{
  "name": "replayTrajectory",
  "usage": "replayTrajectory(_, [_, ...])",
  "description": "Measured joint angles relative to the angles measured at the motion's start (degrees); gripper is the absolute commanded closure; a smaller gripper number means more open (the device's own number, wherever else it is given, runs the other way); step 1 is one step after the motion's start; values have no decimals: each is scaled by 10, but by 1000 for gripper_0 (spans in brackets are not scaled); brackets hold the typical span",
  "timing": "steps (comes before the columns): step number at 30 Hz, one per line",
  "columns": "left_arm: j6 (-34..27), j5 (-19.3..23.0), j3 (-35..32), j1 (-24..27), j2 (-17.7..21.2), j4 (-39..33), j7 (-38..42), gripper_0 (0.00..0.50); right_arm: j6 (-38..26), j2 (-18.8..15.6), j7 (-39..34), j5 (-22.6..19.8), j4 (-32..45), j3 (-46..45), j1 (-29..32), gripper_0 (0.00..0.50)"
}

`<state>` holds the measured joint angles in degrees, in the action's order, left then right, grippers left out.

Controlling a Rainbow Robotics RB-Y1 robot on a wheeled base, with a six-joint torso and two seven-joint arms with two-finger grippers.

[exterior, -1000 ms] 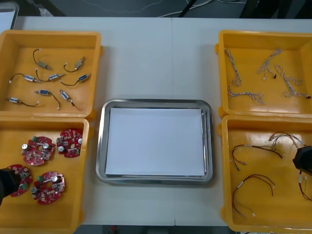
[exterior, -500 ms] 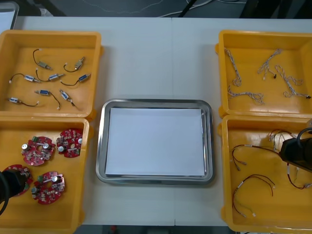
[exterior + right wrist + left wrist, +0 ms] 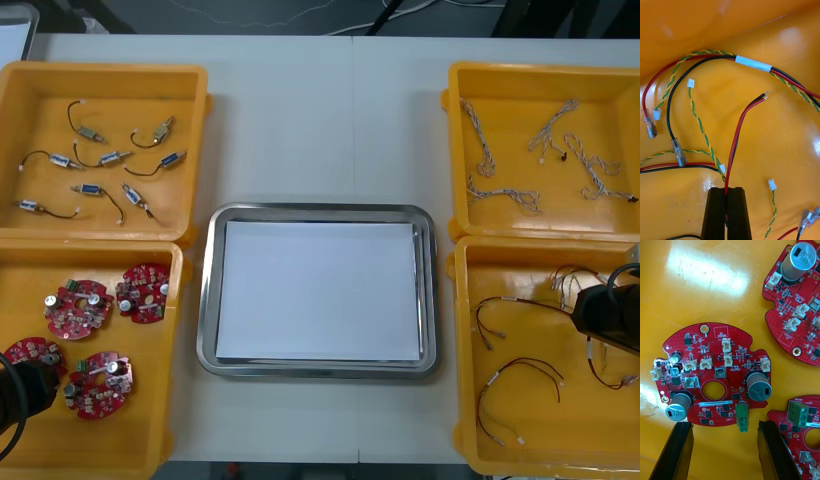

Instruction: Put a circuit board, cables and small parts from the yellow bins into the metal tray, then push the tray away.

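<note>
Cable work goes to my right gripper (image 3: 727,191), pinched tight on a red and black cable (image 3: 738,131) in its yellow bin (image 3: 782,112), ready for lifting. My left gripper (image 3: 724,425) hangs spread wide just short of a circuit board (image 3: 711,363). The metal tray (image 3: 207,300) sits between the bins.

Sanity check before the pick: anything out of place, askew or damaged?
Nothing stands out. The metal tray sits square between the yellow bins. The right gripper is shut on a red and black cable; the left gripper is open at a circuit board.

Light table (image 3: 300,120) w/ center seam; dark floor (image 3: 250,15) beyond far edge.
</note>
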<state>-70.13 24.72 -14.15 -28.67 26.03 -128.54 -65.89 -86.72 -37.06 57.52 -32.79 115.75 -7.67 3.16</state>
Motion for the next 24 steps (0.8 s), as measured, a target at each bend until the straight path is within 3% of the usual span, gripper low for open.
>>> replayTrajectory(1, [1, 0, 0, 0, 0, 1, 0, 0, 0, 0, 0, 0, 0, 0, 0, 357])
replayTrajectory(2, [2, 0, 1, 0, 0, 3, 0, 0, 0, 0, 0, 0, 0, 0, 1, 357])
replayTrajectory(3, [2, 0, 1, 0, 0, 5, 0, 0, 0, 0, 0, 0, 0, 0, 1, 116])
replayTrajectory(4, [3, 0, 2, 0, 0, 7, 0, 0, 0, 0, 0, 0, 0, 0, 2, 116])
replayTrajectory(5, [3, 0, 2, 0, 0, 8, 0, 0, 0, 0, 0, 0, 0, 0, 3, 0])
replayTrajectory(13, [3, 0, 3, 0, 0, 13, 0, 0, -2, 0, 4, 0, 7, 0, 5, 0])
replayTrajectory(19, [3, -1, 13, 1, 0, 18, 0, 0, -36, 0, 168, 1, 35, -3, 7, 0])
replayTrajectory(24, [3, -1, 15, 2, 0, 22, 0, 0, -38, 0, 199, 1, 52, -8, 17, 0])
